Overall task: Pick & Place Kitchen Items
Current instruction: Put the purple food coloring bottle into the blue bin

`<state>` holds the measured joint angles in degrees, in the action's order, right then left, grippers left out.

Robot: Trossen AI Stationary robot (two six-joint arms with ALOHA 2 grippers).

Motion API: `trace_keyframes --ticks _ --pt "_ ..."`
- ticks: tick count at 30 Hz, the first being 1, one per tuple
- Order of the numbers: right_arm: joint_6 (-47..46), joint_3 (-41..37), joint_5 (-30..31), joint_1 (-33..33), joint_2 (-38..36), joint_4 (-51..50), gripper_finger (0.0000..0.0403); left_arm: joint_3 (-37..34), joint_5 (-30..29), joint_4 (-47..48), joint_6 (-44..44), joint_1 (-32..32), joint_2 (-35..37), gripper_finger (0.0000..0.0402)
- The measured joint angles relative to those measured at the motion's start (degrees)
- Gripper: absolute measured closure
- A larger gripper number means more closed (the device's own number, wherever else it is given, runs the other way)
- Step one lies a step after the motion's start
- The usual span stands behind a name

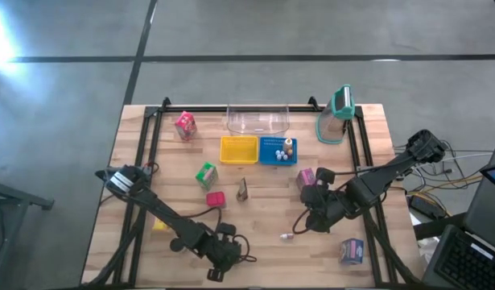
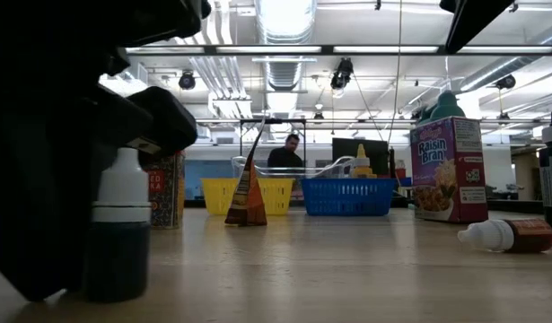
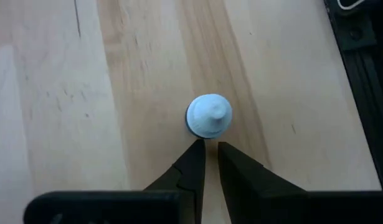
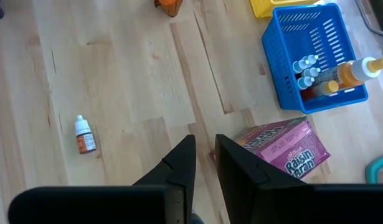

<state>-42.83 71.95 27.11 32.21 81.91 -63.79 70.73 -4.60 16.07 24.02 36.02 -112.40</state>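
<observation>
A small dark bottle with a white cap (image 3: 208, 116) stands upright on the table near its near edge, also in the low view (image 2: 121, 224). My left gripper (image 3: 210, 146) hangs over it, fingertips almost together just beside the cap, and hides it in the high view (image 1: 221, 254). My right gripper (image 4: 205, 142), shut and holding nothing, hovers right of centre (image 1: 309, 221). The purple Raisin Bran carton (image 4: 284, 148) lies just beyond it. A small orange dropper bottle (image 4: 83, 135) lies on its side on the wood (image 1: 289, 236). My left gripper points down beside the bottle's white cap (image 3: 200, 130). Its fingertips end right at the cap's rim. I cannot tell whether they touch it. The bottle stands upright on its own base.
The blue basket (image 1: 277, 151) holds small bottles; the yellow basket (image 1: 239, 149) sits beside it. Behind them are a clear tub (image 1: 257, 119) and the teal-lidded jug (image 1: 336, 113). Pink (image 1: 184, 125), green (image 1: 205, 173) and red (image 1: 215, 199) cartons, a brown cone (image 1: 242, 189) and a purple carton (image 1: 352, 251) are scattered about.
</observation>
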Motion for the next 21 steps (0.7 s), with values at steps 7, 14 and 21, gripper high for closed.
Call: trace_keyframes --ticks 7,14,21 --pt "0.0 -0.2 0.0 0.0 0.0 0.1 0.0351 -0.1 -0.3 -2.1 -2.6 -1.3 -0.1 0.0348" --pt "-0.4 -0.2 0.0 0.0 0.0 0.1 0.037 -0.1 -6.5 8.5 -6.5 -1.6 2.4 0.0348" --pt "-0.1 -0.8 0.0 0.0 0.0 0.1 0.0362 -0.2 -16.2 4.9 -7.9 1.2 3.6 0.0348"
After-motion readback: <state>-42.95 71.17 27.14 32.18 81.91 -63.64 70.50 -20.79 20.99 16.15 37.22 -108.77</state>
